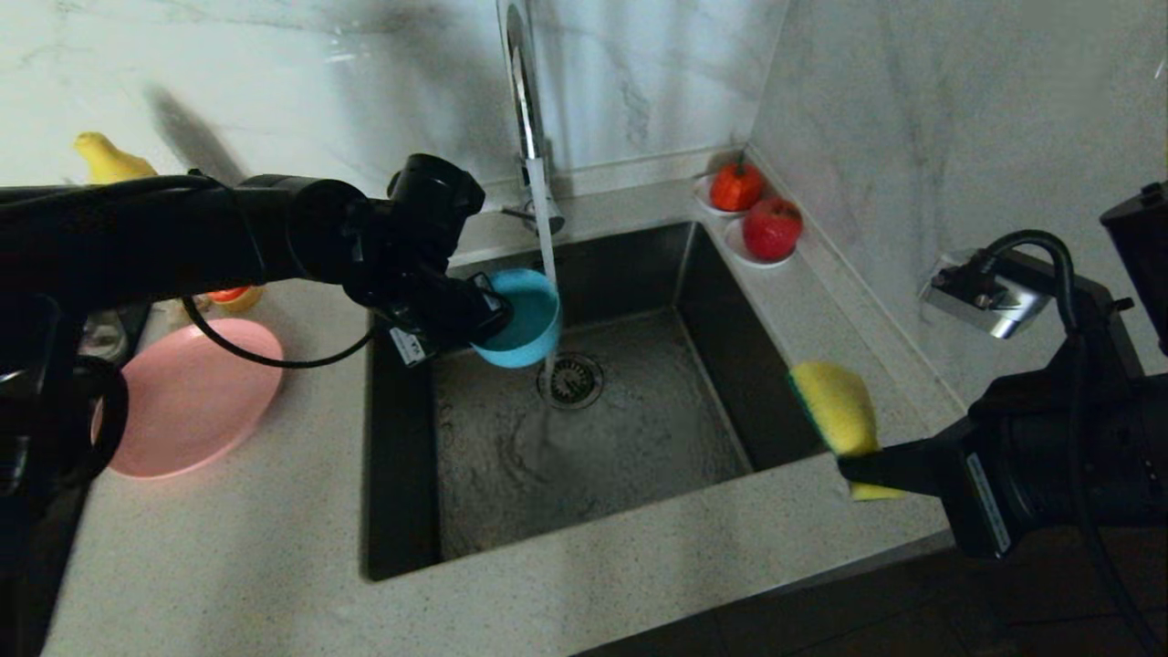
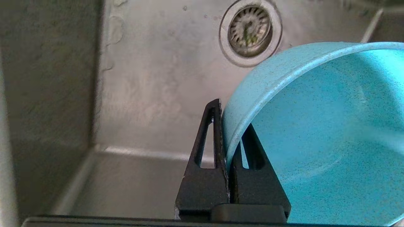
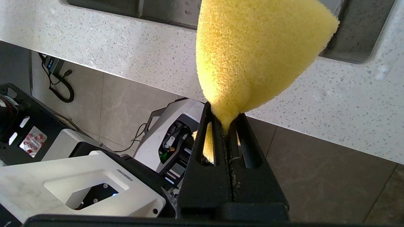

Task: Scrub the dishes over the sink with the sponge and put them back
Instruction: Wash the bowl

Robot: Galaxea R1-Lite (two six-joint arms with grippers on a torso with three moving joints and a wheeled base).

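The blue bowl [image 1: 522,319], tilted under the tap's running water [image 1: 544,228] above the sink [image 1: 584,438], was clamped at its rim by the left end effector [image 2: 229,132], while the right end effector [image 3: 224,118] pinched the yellow sponge [image 1: 838,409] over the worktop [image 1: 274,547] edge, and the pink plate [image 1: 196,401] lay on the worktop left of the sink.

I see white marble-veined walls [image 1: 912,137] meeting in a corner behind a pale speckled stone counter [image 1: 274,547]. Below the counter's front edge, large grey-brown floor tiles [image 3: 331,176] show. A black cable [image 3: 60,85] lies on the floor by the dark cabinet side. Light is dim overall, with glare on the wall.
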